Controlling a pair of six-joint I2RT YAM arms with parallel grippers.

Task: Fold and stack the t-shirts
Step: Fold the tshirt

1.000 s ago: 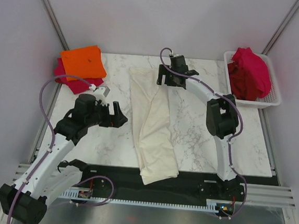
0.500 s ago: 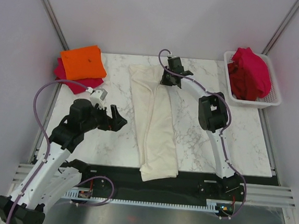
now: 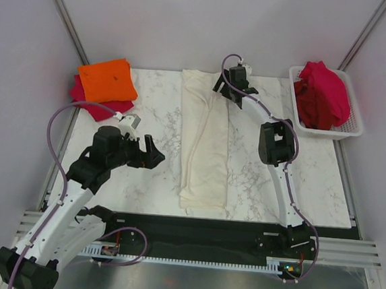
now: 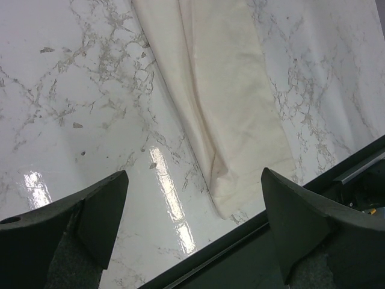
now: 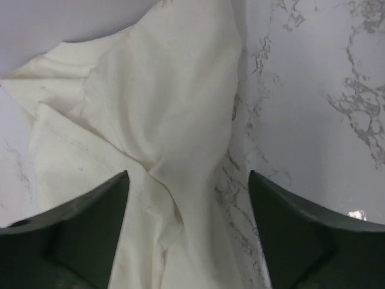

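**Cream shirt after the lengthwise fold.** The cream shirt (image 3: 205,145) lies as a long, narrow strip down the middle of the surface (image 3: 142,187), running from the back edge almost to the front edge. I judge that its sides are turned in so that a crosswise fold can come next. My right gripper (image 5: 187,180) hangs over the far end of the strip with its fingers spread and nothing pinched. The cloth beneath it is gathered into soft creases, so this end probably needs smoothing or a fresh grasp. My left gripper (image 4: 194,180) hovers above the bare surface just to the left of the strip, also spread wide and empty. Its wrist view looks down on the near end of the strip, a sensible place from which to take that end. The orange shirt (image 3: 106,79) rests folded on a folded red shirt (image 3: 98,109) at the far left corner. This is the stack, kept well apart from the working area. The red heap (image 3: 322,95) fills the basket (image 3: 353,131) at the far right, unfolded and waiting its turn.
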